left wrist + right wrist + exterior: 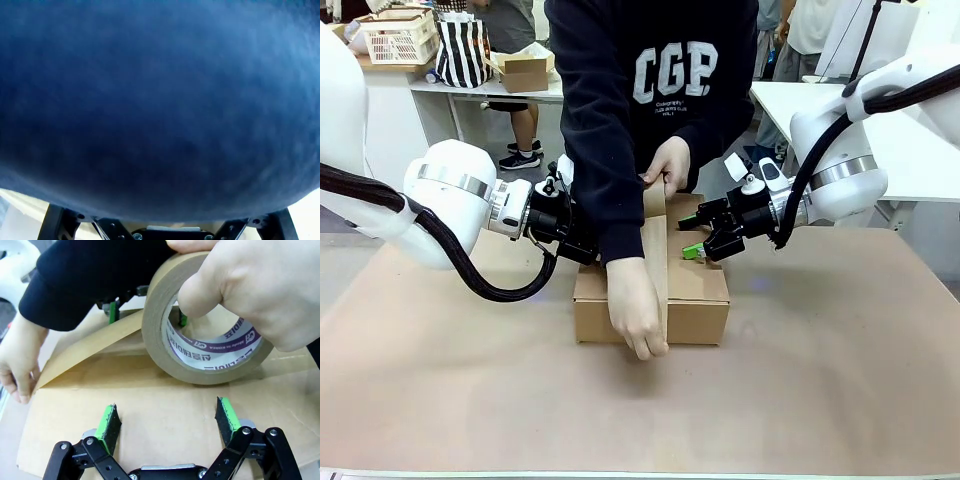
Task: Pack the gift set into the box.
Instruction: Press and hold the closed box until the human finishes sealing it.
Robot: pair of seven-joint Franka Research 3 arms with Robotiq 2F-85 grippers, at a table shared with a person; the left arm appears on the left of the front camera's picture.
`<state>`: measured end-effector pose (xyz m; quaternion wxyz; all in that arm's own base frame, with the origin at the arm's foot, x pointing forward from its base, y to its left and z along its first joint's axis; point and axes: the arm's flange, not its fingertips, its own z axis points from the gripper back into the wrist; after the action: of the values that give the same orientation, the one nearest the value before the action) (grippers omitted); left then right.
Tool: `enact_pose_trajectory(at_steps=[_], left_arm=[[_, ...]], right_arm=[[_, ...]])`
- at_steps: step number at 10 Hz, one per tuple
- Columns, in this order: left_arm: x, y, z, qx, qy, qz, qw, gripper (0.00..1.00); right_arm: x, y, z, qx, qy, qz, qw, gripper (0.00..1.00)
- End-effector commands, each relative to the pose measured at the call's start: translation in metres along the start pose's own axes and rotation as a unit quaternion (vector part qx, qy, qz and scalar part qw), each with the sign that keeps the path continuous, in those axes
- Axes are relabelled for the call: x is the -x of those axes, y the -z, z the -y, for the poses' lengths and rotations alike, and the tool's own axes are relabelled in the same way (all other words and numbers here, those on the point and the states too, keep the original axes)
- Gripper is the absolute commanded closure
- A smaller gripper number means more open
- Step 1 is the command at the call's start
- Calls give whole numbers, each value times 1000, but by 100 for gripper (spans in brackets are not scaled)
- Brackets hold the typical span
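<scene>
Box (695, 295) at table (840, 380) centre, flaps down, being taped by person. Tape roll (200, 340) gripped in one hand (260, 290) at far end of seam, strip (95, 347) drawn toward near edge and pinned there by other hand (638, 310), probably to keep it taut before pressing down. Right gripper (700, 245) splayed wide, grasping nothing, green pads (107, 421) resting on or just above right flap, likely holding it flat for taping; contact not certain. Left gripper (575, 240) at box's left side behind dark sleeve (610, 170); left wrist view blocked by blue cloth, but gripper is wide open. Box directly under right gripper, tape roll just beyond its fingertips.
</scene>
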<state>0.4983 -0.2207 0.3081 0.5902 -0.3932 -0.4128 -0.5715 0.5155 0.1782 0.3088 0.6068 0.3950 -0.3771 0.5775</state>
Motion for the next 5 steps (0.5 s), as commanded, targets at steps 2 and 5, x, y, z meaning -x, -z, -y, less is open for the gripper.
enact_pose_trajectory(at_steps=[2,5], left_arm=[[4,1,1,1,6,-1,1000,0],[4,1,1,1,6,-1,1000,0]], right_arm=[[2,1,-1,2,1,-4,1000,0],[2,1,-1,2,1,-4,1000,0]])
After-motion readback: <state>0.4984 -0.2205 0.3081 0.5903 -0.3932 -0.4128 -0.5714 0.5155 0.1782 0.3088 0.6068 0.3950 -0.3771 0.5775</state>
